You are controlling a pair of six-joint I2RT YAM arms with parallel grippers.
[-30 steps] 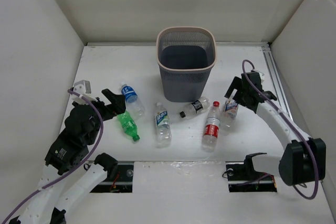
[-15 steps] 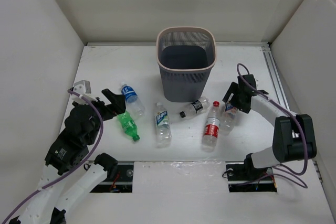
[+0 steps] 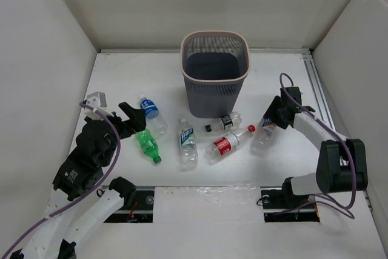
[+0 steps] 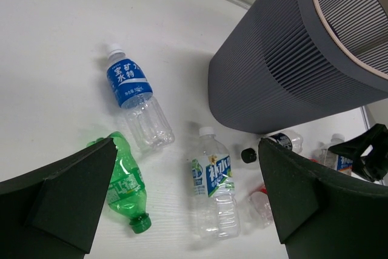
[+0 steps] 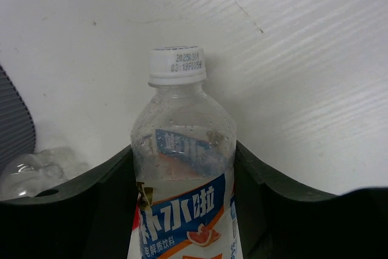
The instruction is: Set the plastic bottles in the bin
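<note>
White tabletop [image 3: 133, 77], faintly scuffed, boxed in by plain off-white panels: back wall [image 3: 200, 4], left wall [image 3: 42, 59], right wall [image 3: 357, 47]. Metal rail [image 3: 319, 92] along right edge. Soft, even light.

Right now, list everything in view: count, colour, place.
bin: one, dark grey mesh, pinkish rim, upright, far middle.
blue-label bottle: one, clear, lying left of bin.
green bottle: one, green, lying at near left.
white-blue-label bottle: one, clear, lying in front of bin.
black-label bottle: one, clear, black cap, lying at bin's base.
red-label bottle: one, clear, red cap, lying right of white-blue-label bottle.
white-capped bottle: one, clear, right of red-label bottle.
table: one, white, under everything.
left gripper: one, black, open, beside green bottle.
right gripper: one, black, shut on white-capped bottle.
</note>
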